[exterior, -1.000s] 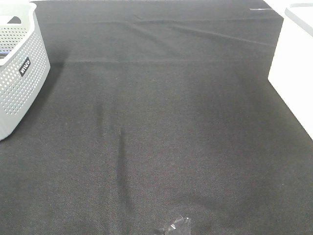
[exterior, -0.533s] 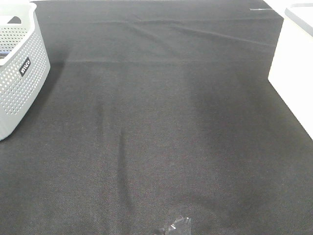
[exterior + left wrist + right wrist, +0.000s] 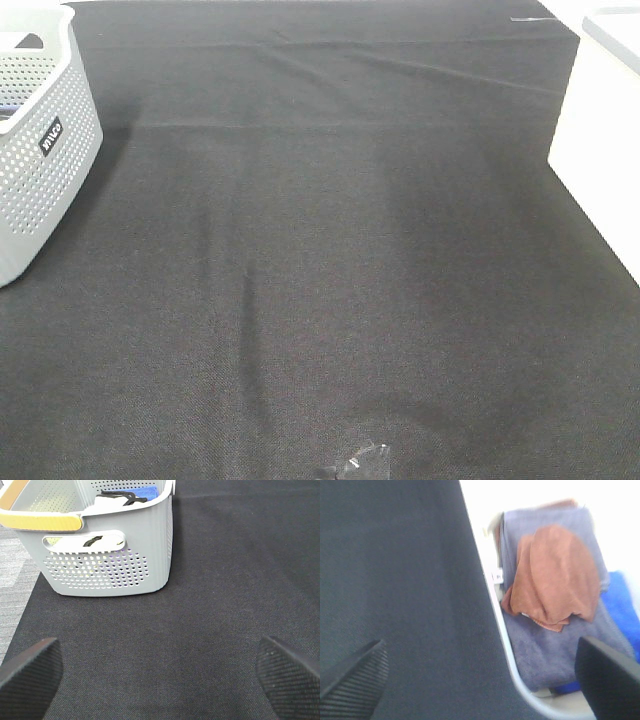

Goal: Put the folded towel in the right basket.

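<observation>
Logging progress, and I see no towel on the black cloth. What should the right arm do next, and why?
Probably draw the right gripper back to rest: it is open and empty, and the orange towel already lies in the right basket on a grey towel.

The left gripper (image 3: pixel 160 672) is angled downward with its 2 dark, ribbed fingers (image 3: pixel 31 676) spread wide and nothing held between them, and the right gripper (image 3: pixel 482 677) is posed alike, its 2 fingers (image 3: pixel 356 680) far apart and gripping nothing.
</observation>
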{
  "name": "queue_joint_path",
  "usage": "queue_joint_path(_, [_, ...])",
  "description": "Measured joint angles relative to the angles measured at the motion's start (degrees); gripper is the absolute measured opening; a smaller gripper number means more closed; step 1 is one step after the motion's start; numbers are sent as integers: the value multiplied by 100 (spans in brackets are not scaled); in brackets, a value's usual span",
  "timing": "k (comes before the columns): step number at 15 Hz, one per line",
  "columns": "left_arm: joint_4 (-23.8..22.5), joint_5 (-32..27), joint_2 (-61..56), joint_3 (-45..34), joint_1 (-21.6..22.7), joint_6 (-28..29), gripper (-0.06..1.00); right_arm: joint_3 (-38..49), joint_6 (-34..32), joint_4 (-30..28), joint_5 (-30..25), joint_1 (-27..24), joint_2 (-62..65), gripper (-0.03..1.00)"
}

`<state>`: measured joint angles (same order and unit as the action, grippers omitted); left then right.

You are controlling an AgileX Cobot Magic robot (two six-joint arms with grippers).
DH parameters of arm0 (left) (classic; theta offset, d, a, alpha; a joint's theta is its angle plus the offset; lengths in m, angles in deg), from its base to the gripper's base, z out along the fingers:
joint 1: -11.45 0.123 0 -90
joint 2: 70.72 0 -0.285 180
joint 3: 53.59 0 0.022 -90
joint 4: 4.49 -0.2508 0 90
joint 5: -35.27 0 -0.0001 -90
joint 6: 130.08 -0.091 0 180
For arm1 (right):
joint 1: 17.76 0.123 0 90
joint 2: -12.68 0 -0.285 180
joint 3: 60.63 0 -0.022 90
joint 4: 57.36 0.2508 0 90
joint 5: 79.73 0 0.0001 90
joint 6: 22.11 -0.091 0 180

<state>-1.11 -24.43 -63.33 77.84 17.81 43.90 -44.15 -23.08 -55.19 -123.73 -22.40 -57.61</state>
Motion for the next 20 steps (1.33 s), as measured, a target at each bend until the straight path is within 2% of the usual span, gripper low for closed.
queue_joint_path(3, [0, 0, 0, 0, 0, 0, 98, 1054, 166, 0, 149, 0, 1272, 97])
queue_joint_path(6, [0, 0, 0, 0, 0, 0, 98, 1977, -160, 0, 6, 0, 2275, 97])
queue_joint_path(8, [0, 0, 0, 0, 0, 0, 98, 2240, 69, 6, -40, 0, 2779, 97])
queue_joint_path(14, [0, 0, 0, 0, 0, 0, 98, 2303, 464, 218, -922, 0, 4332, 97])
queue_joint_path(17, [0, 0, 0, 0, 0, 0, 98, 2378, 539, 218, -1175, 0, 4773, 97])
queue_joint_path(20, [0, 0, 0, 0, 0, 0, 98, 2991, 561, 212, -1558, 0, 5695, 97])
